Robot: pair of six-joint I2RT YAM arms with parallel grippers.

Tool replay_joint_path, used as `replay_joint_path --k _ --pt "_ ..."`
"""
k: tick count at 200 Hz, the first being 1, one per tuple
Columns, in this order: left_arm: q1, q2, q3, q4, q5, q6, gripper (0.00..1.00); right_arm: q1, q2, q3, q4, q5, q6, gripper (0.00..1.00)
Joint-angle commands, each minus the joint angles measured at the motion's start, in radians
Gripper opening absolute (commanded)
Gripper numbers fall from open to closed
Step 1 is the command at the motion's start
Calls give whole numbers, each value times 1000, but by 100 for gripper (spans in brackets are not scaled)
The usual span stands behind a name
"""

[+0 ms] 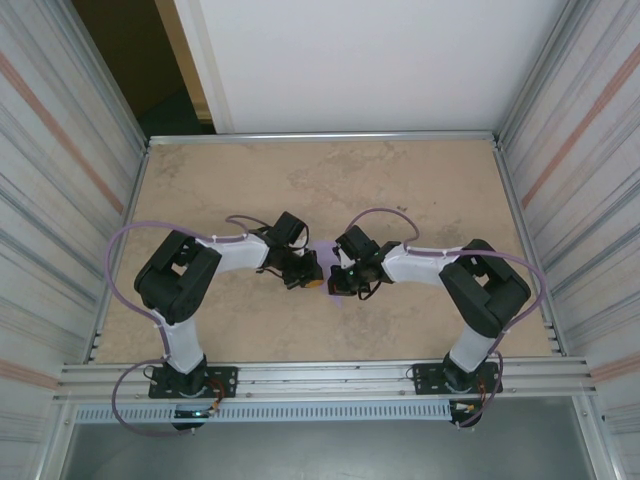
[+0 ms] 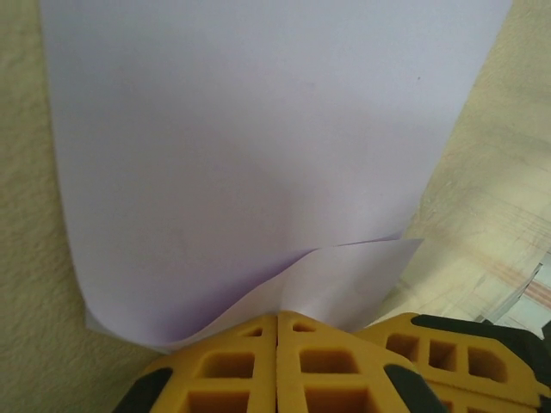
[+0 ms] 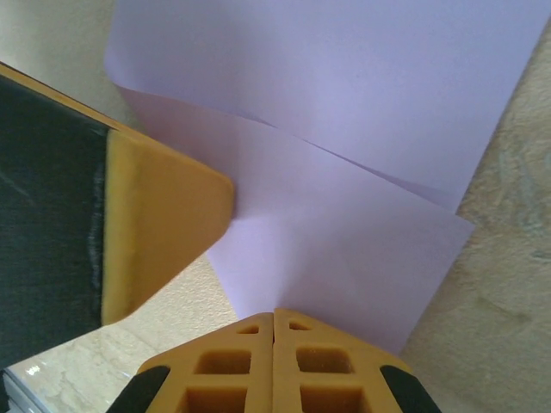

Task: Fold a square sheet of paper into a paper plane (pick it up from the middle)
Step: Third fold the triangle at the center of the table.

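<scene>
The square sheet of paper (image 1: 322,248) is lavender and hangs bent over between the two grippers at mid-table, just above the surface. In the left wrist view the sheet (image 2: 258,146) curls over on itself, and a lower flap (image 2: 344,275) runs into the tips of my left gripper (image 2: 277,318), which is shut on it. In the right wrist view two layers of the sheet (image 3: 344,198) overlap, and the near corner is pinched in my shut right gripper (image 3: 274,314). The two grippers (image 1: 312,272) (image 1: 335,278) almost touch. It is a doubled sheet, not a pointed paper plane.
The beige table (image 1: 420,190) has metal rails at its edges and corrugated walls on both sides. A yellow finger of the left gripper (image 3: 164,224) stands close on the left in the right wrist view. The right gripper's fingers (image 2: 456,353) sit beside my left one.
</scene>
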Motion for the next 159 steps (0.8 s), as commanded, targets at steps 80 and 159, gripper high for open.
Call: replay_joint_path --k 80,159 --pt "-29 -100 -67 122 -21 34 7 -4 37 -39 -15 13 47 0" --pt "-57 -68 -124 173 -32 10 7 -6 47 -38 -18 11 66 0"
